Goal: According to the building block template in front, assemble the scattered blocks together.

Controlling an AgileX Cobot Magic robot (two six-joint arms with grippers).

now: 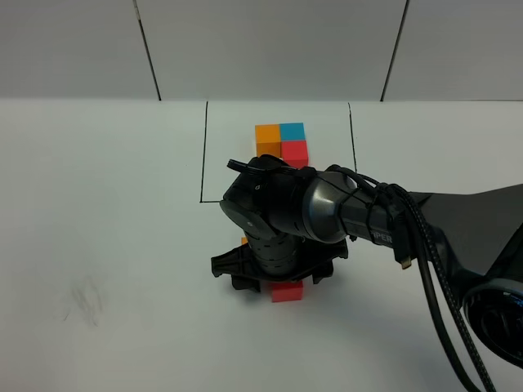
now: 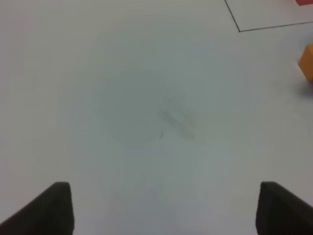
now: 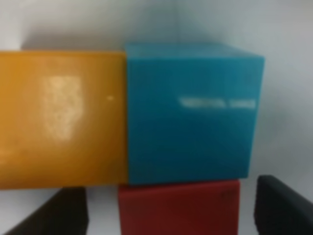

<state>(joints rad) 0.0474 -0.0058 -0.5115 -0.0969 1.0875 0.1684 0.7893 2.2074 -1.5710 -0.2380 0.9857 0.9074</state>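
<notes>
The building block template (image 1: 280,143) is an L of orange, blue and red cubes inside a thin black frame at the back. My right gripper (image 1: 276,282) reaches across the middle and hovers over the scattered blocks, hiding most of them. Only the red cube (image 1: 287,292) and a sliver of the orange cube (image 1: 243,241) show. In the right wrist view the orange cube (image 3: 58,117) and blue cube (image 3: 190,112) touch side by side, with the red cube (image 3: 178,208) against the blue. The right gripper (image 3: 168,210) is open, its fingers either side of the red cube. My left gripper (image 2: 164,210) is open and empty.
The white table (image 1: 98,204) has a faint smudge (image 1: 82,302) at the front left, also seen in the left wrist view (image 2: 171,120). A corner of the black frame (image 2: 239,30) and the orange cube (image 2: 307,62) show at that view's edge.
</notes>
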